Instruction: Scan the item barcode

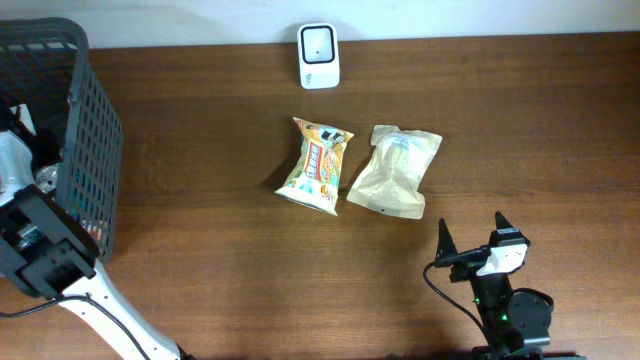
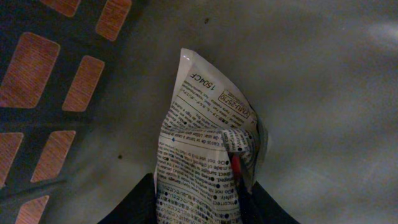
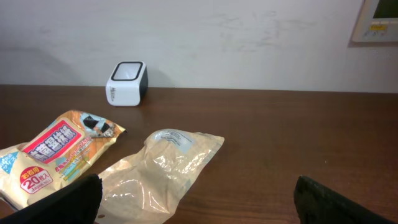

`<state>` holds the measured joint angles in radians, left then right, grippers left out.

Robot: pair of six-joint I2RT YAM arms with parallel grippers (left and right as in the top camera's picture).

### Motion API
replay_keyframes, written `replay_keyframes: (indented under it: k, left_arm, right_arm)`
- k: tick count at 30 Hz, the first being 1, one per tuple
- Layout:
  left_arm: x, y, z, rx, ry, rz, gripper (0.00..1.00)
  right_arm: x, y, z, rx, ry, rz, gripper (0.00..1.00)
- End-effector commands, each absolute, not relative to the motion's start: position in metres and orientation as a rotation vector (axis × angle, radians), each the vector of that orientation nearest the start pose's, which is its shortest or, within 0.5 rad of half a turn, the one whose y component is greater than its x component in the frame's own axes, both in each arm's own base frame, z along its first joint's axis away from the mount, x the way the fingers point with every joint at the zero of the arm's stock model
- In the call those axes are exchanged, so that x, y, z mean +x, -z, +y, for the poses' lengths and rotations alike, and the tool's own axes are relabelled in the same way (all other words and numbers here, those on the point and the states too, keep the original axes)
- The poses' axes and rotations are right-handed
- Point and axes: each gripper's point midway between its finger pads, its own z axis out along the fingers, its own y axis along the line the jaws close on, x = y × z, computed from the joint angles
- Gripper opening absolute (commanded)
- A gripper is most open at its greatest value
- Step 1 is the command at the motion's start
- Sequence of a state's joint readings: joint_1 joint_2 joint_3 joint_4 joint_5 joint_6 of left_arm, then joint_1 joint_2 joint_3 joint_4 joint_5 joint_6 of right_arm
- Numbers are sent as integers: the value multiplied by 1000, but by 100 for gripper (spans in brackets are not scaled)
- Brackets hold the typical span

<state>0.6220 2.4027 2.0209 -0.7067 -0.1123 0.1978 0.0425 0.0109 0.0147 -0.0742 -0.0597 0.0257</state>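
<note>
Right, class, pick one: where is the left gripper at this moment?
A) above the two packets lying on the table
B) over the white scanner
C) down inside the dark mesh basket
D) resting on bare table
C: its wrist camera shows the left gripper pinching a white printed packet against the grey floor of the basket, with the mesh wall alongside.

Soft, even light from above on the brown surface (image 1: 220, 250); only a faint shadow tucked under the tan pouch (image 1: 393, 171); dim and murky inside the basket (image 2: 43, 124); grainy, yet sharp enough for the print on the white packet (image 2: 205, 162); bright in the right wrist view; wall (image 3: 217, 43) washed pale; dark fingers (image 3: 336, 202) of the right tool (image 3: 196, 186) out of focus.
</note>
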Motion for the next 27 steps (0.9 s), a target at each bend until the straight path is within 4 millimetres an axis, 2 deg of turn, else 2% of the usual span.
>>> replay_keyframes:
  k: [1,8,13,19,25,27]
  left_arm:
    - [454,-29,346,-611,-361,2679,30]
    - [458,-65,348,-602,-389,2617,30]
    - [459,-102,349,-591,-416,2552,31]
    - [457,-159,346,-602,-434,2446,31]
    - [454,-240,320,-518,-355,2309,31]
    - [452,-262,311,-489,-328,2270,31]
  right_arm:
    - [245,-157,18,-43,-92,1644,99]
    - [245,-157,17,-43,-91,1644,98]
    - [245,-157,17,-43,-91,1644,98]
    - [245,-157,17,-43,-91,1644,98]
    - [245,-157,18,-43,-92,1644,98]
    - [245,-157,18,-43,-92,1644,98]
